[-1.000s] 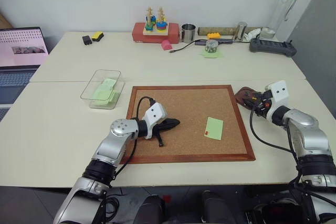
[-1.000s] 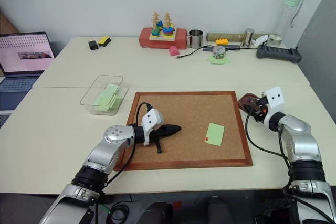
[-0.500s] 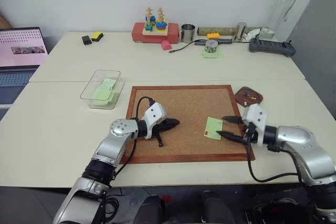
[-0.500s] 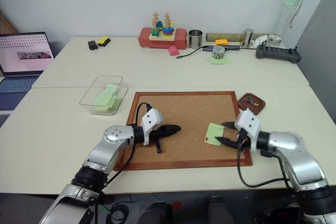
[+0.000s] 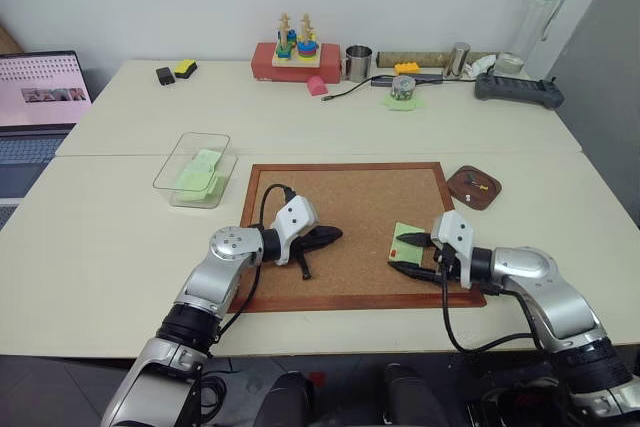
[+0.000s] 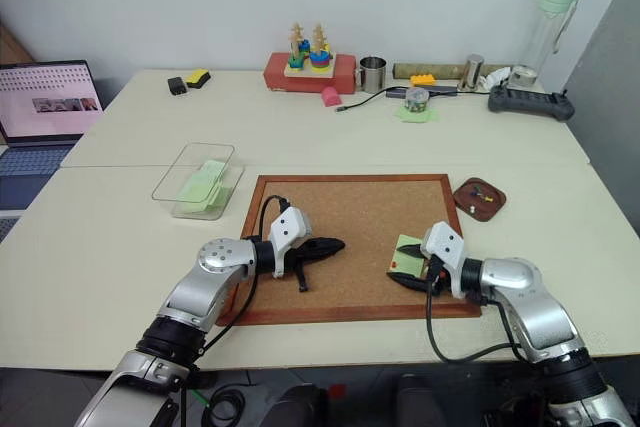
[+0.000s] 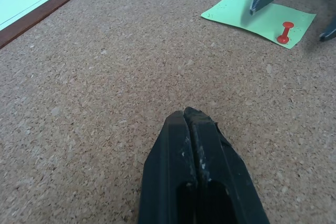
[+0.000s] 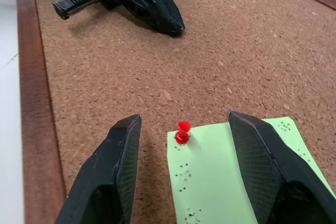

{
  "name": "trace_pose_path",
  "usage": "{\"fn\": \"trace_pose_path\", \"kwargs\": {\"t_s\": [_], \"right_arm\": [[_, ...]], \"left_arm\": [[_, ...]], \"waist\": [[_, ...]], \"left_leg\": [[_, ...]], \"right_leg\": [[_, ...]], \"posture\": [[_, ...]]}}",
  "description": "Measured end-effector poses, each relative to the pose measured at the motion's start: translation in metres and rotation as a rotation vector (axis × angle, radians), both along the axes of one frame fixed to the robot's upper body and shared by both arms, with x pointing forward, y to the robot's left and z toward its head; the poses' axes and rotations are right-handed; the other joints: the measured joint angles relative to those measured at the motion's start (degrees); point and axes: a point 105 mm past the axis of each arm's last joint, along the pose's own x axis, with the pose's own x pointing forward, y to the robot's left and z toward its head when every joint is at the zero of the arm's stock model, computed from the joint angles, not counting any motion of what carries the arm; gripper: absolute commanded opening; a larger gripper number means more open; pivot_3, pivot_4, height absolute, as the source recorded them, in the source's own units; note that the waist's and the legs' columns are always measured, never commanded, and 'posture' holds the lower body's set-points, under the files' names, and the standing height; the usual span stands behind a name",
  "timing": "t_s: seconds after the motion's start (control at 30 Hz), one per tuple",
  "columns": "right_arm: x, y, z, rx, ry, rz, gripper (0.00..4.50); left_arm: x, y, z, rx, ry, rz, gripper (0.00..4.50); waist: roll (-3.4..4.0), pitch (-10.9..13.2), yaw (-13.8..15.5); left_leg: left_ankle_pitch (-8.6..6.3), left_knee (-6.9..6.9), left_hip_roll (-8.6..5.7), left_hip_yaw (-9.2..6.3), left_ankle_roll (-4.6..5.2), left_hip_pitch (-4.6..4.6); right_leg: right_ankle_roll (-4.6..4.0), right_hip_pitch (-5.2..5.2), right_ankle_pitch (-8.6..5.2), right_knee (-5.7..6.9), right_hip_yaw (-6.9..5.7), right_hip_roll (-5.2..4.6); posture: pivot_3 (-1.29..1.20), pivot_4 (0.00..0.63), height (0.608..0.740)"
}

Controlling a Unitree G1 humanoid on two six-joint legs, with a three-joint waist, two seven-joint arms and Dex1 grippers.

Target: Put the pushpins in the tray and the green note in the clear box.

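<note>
On the left of the desk (image 5: 120, 237) sits the clear box (image 5: 194, 169), green paper inside. The left end effector (image 5: 332, 235) rests clenched over the cork board (image 5: 350, 207). Farther right, the green note (image 5: 405, 242) lies on the board, pinned by the red pushpin (image 8: 182, 131). The right end effector (image 5: 397, 252) is released, its fingers (image 8: 118, 166) straddling the pin without touching it. The tray (image 5: 474, 187) sits just off the board's right edge, holding a yellow pushpin (image 5: 483, 186).
</note>
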Motion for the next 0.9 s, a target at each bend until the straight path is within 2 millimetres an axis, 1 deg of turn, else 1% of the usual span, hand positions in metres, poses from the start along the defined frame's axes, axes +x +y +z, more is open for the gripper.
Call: {"fn": "trace_pose_path", "kwargs": {"t_s": [0.03, 0.17, 0.33, 0.37, 0.6, 0.63, 0.73, 0.77, 0.87, 0.9], "right_arm": [[0.001, -0.001, -0.001, -0.001, 0.002, -0.003, 1.83], [0.001, -0.002, -0.004, -0.004, 0.009, -0.001, 0.96], [0.0, 0.002, -0.006, -0.001, 0.012, 0.013, 0.1], [-0.001, 0.002, -0.006, 0.001, 0.012, 0.016, 0.05], [-0.002, 0.003, -0.003, -0.002, -0.001, 0.034, 0.05], [-0.003, 0.004, 0.001, -0.006, -0.015, 0.045, 0.05], [-0.008, 0.011, 0.021, -0.006, -0.085, 0.097, 0.05], [-0.009, 0.013, 0.028, -0.011, -0.114, 0.114, 0.02], [-0.012, 0.015, 0.04, -0.041, -0.177, 0.155, 0.0], [-0.013, 0.015, 0.042, -0.053, -0.196, 0.163, 0.0]], "left_arm": [[0.0, 0.0, 0.0, 0.0, 0.0, 0.0, 0.0], [0.0, 0.0, 0.0, 0.0, 0.001, 0.0, 0.0], [-0.001, 0.0, 0.0, 0.001, 0.003, -0.006, 0.0], [-0.001, 0.0, 0.0, 0.001, 0.003, -0.007, 0.0], [-0.001, 0.001, 0.001, 0.004, 0.006, -0.012, 0.0], [-0.002, 0.002, 0.001, 0.002, 0.009, -0.011, 0.0], [-0.001, 0.004, 0.001, -0.014, 0.035, 0.008, 0.0], [-0.001, 0.006, 0.002, -0.032, 0.055, 0.022, 0.19], [-0.006, 0.014, 0.005, -0.096, 0.138, 0.068, 0.69], [-0.009, 0.017, 0.006, -0.122, 0.172, 0.08, 0.99]], "waist": [[0.0, 0.0, 0.0], [0.0, 0.0, -0.01], [0.0, 0.0, -0.01], [0.0, 0.0, -0.01], [0.0, 0.0, -0.08], [0.01, 0.0, -0.08], [0.01, 0.01, -0.14], [0.0, 0.01, -0.15], [-0.03, 0.04, -0.06], [-0.03, 0.04, -0.01]], "left_leg": [[0.0, 0.0, 0.0, 0.0, 0.0, 0.0], [0.0, 0.01, 0.0, 0.0, 0.0, 0.0], [0.0, 0.0, 0.0, 0.0, 0.0, 0.0], [0.0, 0.0, 0.0, 0.0, 0.0, 0.0], [0.0, -0.01, 0.0, -0.01, 0.0, -0.01], [0.0, -0.03, 0.0, -0.02, 0.0, -0.01], [-0.01, -0.03, 0.0, -0.05, 0.0, -0.01], [-0.01, -0.03, 0.01, -0.06, 0.0, -0.02], [-0.01, -0.02, 0.03, -0.14, -0.01, -0.09], [-0.01, -0.02, 0.03, -0.16, -0.01, -0.12]], "right_leg": [[0.0, 0.0, 0.0, 0.0, 0.01, 0.0], [0.0, 0.0, 0.0, 0.0, 0.03, 0.0], [0.0, 0.0, 0.0, -0.01, 0.02, 0.0], [0.0, 0.0, 0.0, -0.01, 0.03, 0.0], [0.0, -0.02, 0.0, -0.01, 0.03, 0.01], [0.0, -0.04, 0.0, -0.01, 0.04, 0.01], [0.01, -0.04, 0.0, -0.03, 0.03, 0.02], [0.01, -0.03, -0.01, -0.05, 0.03, 0.02], [0.01, -0.04, -0.01, -0.13, -0.03, 0.02], [0.01, -0.04, 0.0, -0.16, -0.04, 0.01]], "posture": [[0.0, 0.15, 0.74], [0.0, 0.15, 0.74], [0.0, 0.15, 0.74], [0.0, 0.15, 0.74], [0.0, 0.15, 0.74], [0.0, 0.15, 0.74], [0.0, 0.15, 0.74], [0.0, 0.15, 0.74], [0.0, 0.15, 0.74], [0.0, 0.15, 0.74]]}}
